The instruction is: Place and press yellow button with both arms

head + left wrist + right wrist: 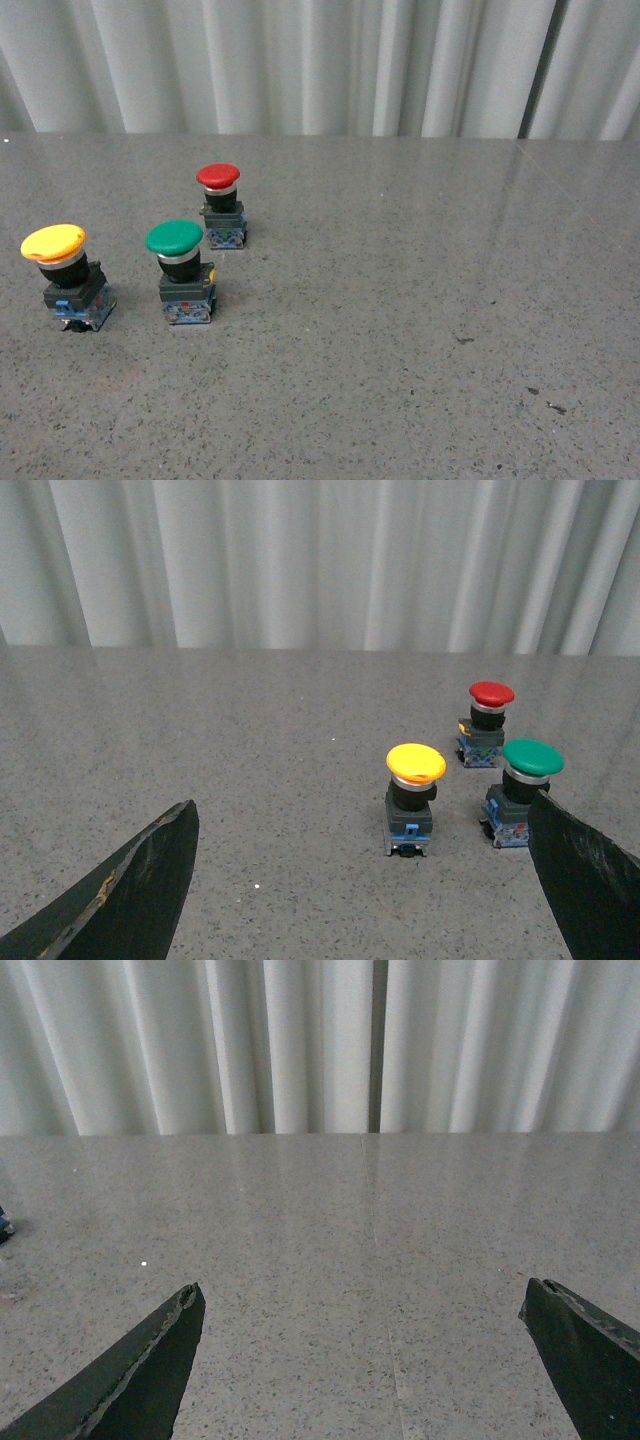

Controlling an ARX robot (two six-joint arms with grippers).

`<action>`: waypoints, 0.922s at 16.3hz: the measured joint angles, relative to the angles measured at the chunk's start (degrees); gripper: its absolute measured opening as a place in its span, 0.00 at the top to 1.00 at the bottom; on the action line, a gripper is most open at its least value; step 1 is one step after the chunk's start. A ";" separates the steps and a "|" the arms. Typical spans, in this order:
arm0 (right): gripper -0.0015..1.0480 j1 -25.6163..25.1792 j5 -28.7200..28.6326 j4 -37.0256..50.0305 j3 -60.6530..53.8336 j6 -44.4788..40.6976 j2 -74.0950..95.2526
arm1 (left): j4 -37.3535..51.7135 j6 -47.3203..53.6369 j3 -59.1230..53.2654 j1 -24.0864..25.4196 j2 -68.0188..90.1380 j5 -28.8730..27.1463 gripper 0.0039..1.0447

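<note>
Yellow button (68, 272), smooth mushroom cap, upright on speckled tabletop (400, 300). Wrist views alone show my left end effector (362, 800) and right end effector (362, 1285): both spread.

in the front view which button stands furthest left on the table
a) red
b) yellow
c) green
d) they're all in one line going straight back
b: the yellow button stands left of the green button, and the red button is further back and to the right.
</note>
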 joint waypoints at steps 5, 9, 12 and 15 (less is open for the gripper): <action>0.06 0.00 0.00 0.00 0.00 0.00 0.00 | 0.00 0.00 0.00 0.00 0.00 0.02 0.06; 0.06 0.00 0.00 0.00 0.00 0.00 0.00 | 0.02 0.00 0.00 0.00 0.00 0.00 0.06; 0.06 0.00 0.00 0.00 0.00 0.00 0.00 | 0.00 0.00 0.00 0.00 0.00 0.00 0.06; 0.06 0.00 0.00 0.00 0.00 0.00 0.00 | 0.02 0.00 0.00 0.00 0.00 0.00 0.06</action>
